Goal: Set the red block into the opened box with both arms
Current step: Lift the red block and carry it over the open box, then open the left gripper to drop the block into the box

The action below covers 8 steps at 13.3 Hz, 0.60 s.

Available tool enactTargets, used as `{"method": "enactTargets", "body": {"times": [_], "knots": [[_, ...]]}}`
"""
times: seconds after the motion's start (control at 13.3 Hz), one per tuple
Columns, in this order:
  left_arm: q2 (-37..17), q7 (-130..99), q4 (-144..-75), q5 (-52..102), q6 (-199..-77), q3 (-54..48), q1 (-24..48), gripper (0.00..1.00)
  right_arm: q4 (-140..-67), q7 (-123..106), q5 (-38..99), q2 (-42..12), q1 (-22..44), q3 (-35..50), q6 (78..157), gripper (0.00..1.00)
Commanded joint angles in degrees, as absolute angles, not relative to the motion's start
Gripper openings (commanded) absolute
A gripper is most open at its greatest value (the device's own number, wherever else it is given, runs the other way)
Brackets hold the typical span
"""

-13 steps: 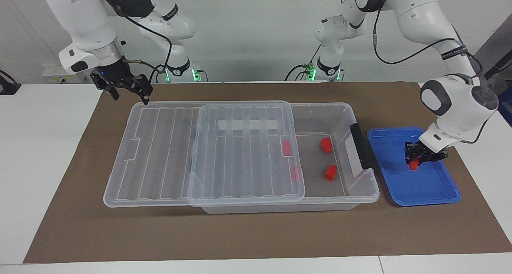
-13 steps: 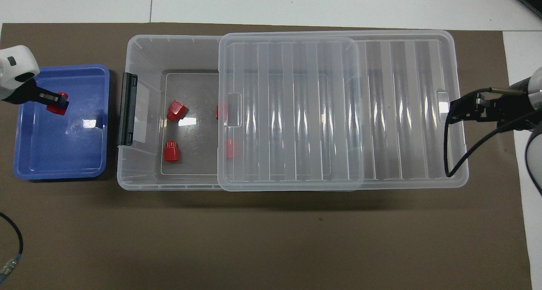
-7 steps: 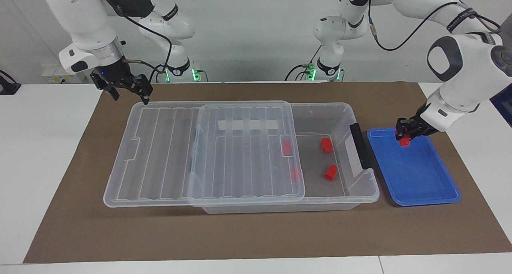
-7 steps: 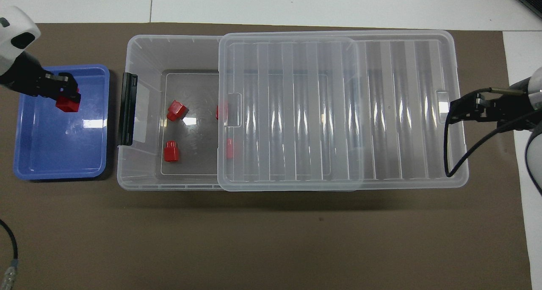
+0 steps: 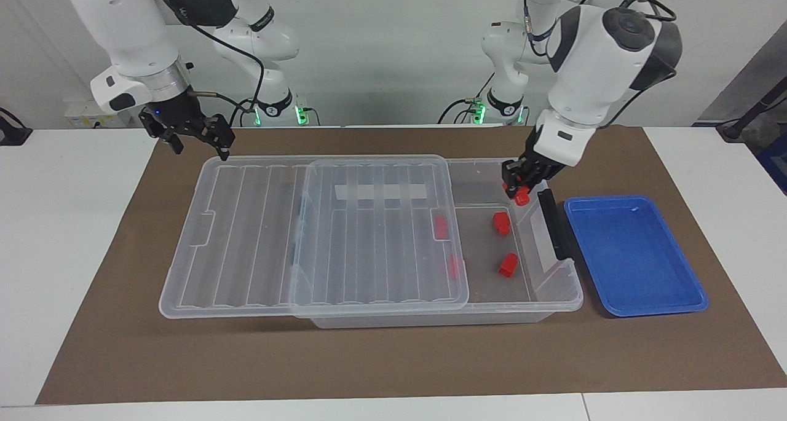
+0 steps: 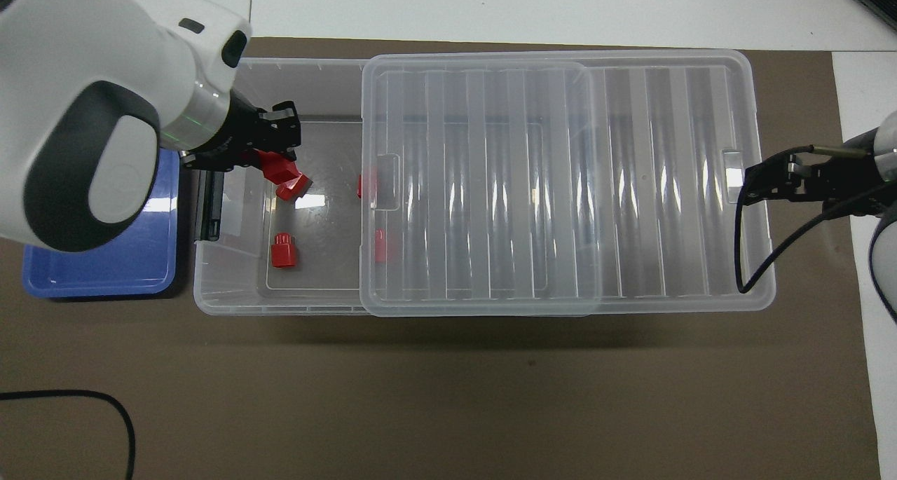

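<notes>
5 small red plastic blocks [image 5: 507,265], 1 large clear plastic box [image 5: 556,298], 1 ribbed clear lid [image 5: 246,236], 1 shallow blue plastic tray [image 5: 633,255], 2 white robot arms [image 5: 590,52].

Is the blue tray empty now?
Empty: the shallow blue plastic tray holds nothing; the left claw carries the small red block over the clear box.

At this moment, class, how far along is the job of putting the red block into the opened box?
Done: the lid is slid aside, and four red blocks already lie in the box. The blue tray holds none.

In hand: the left gripper holds the red block over the box's open end.

Left: release it. The right gripper waits, open, by the lid's corner.
</notes>
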State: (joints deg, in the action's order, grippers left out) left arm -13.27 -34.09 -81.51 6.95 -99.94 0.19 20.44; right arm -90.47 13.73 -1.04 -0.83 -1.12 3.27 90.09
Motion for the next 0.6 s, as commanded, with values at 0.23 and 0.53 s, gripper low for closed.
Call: {"method": "enactTargets", "body": {"times": [0.23,0.53], "knots": [[-6.4,-34.8,-108.6,4.1,-126.6,1.1,23.6,0.0,-91.9,14.1,-0.2,0.4,-1.6,3.4,90.4,1.0],[-6.7,-32.7,-112.7,1.2,-132.0,1.2,23.6,0.0,-91.9,14.1,-0.1,0.4,-1.6,3.5,90.4,1.0]]}}
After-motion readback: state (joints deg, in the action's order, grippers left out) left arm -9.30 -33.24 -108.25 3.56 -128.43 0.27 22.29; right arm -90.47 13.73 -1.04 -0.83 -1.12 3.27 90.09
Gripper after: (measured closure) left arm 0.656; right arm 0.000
